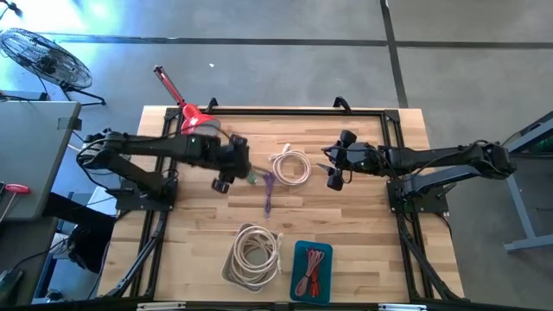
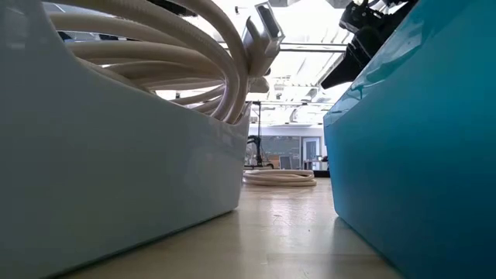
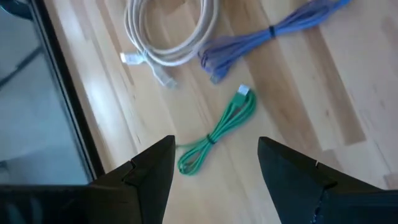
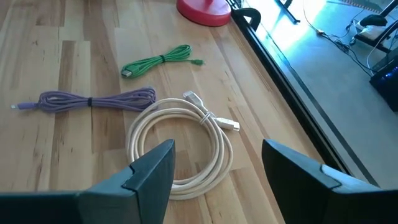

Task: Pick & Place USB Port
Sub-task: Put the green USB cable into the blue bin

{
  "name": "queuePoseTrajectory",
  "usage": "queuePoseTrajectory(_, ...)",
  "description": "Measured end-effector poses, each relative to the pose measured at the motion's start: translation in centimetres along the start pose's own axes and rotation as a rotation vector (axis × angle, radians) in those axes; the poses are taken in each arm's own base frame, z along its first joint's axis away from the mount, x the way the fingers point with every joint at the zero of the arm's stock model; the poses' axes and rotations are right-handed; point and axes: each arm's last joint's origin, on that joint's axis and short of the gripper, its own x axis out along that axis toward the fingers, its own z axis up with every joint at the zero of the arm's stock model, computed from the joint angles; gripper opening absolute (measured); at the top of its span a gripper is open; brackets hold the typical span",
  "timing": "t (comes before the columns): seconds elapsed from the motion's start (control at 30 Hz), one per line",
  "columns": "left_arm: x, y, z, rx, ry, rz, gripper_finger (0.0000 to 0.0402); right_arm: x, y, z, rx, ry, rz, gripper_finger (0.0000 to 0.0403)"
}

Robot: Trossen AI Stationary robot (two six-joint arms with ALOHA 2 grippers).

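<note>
Approach step: left end effector (image 3: 214, 165) jaws apart, empty, above green cable (image 3: 217, 132) on worktop (image 3: 311, 93). Right end effector (image 4: 217, 165) apart, above white cable (image 4: 177, 140). Next: descend, clamp.

Daylight glare washes the floor (image 1: 52, 26) beyond the table (image 1: 199, 259); close white bin (image 2: 116, 178) and teal bin (image 2: 418, 155) loom blurred.

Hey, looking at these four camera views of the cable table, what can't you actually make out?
- High view: the green cable is mostly hidden by the left gripper.
- Low view: the white bin and the teal bin block nearly the whole table; only the white coiled cable shows between them.
- High view: the red cables in the teal bin are too small to tell their connectors.
- Right wrist view: the red object is cut off by the edge.
</note>
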Motion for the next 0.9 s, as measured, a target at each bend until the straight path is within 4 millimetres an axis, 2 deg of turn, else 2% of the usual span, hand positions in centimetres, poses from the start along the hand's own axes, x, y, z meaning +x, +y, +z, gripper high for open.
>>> queuePoseTrajectory(0.23, 1.2, 2.7, -2.1, -0.031, -0.032, -0.140, 0.0223, 0.0, 0.0, 0.0, -0.022, 0.000, 0.001, 0.0232)
queuePoseTrajectory(0.43, 1.9, 3.5, -2.8, 0.063, -0.084, -0.202, 0.0223, 0.0, 0.1, 0.0, -0.062, 0.001, 0.023, 0.0232)
queuePoseTrajectory(0.7, 4.2, 2.4, -3.6, 0.280, -0.096, -0.189, 0.0223, 0.0, 0.1, -0.1, -0.067, 0.000, 0.040, 0.0232)
queuePoseTrajectory(0.9, 6.8, 1.0, -4.5, 0.372, -0.126, -0.156, 0.0223, 0.0, 0.1, -0.1, -0.068, 0.000, 0.041, 0.0232)
